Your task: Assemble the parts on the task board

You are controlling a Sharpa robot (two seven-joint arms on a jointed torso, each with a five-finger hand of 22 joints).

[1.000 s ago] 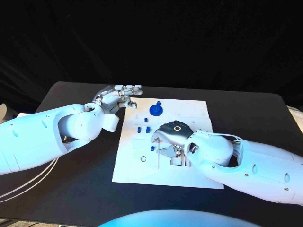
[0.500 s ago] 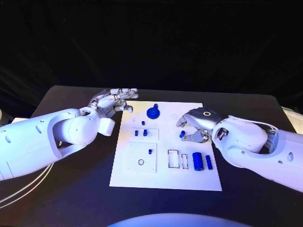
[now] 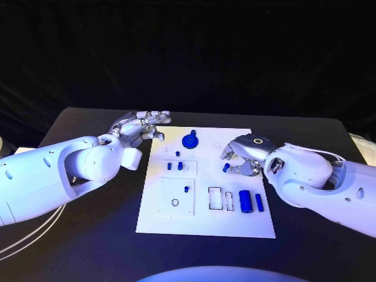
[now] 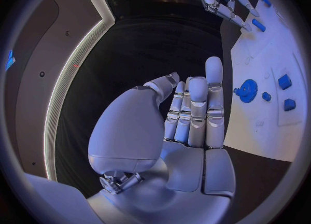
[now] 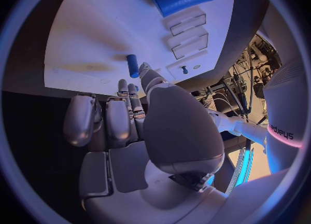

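Task board (image 3: 207, 220) mid-table. Near end — blue cylinder (image 3: 245, 200), slim blue bar (image 3: 258, 201) beside it. Right hand (image 3: 241, 156) over board's right side, part open above small blue part (image 3: 226, 167). Blue gear (image 3: 191, 140) at far end. Left hand (image 3: 143, 124) off far-left corner — fingers loosely apart, holding nothing.

Dim blue-tinted light, black surroundings, fisheye bending at wrist-view edges
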